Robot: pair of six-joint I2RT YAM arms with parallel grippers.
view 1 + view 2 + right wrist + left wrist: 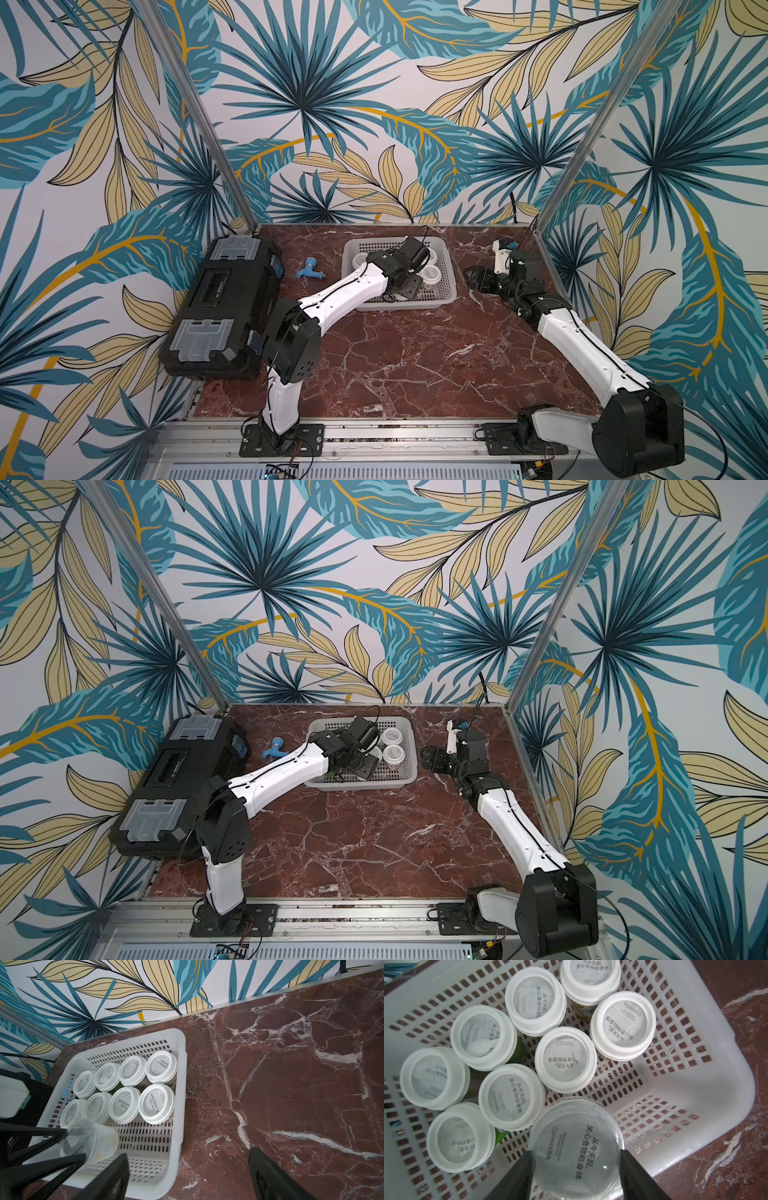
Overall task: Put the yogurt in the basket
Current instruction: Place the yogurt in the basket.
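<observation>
Eight yogurt cups (565,1059) stand upright in the basket (695,1084). We have the ninth cup (577,1136) clamped at its lid in our left gripper (575,1150), over the basket's free corner. Our right gripper (188,1153) sits spread wide, empty, beside the basket.

Left arm (345,291) and right arm (582,345): white shells, big round black joints (291,345). Thin black cables (332,292) along the white. Black, pointy left gripper (576,1153) and right gripper (188,1154).
</observation>
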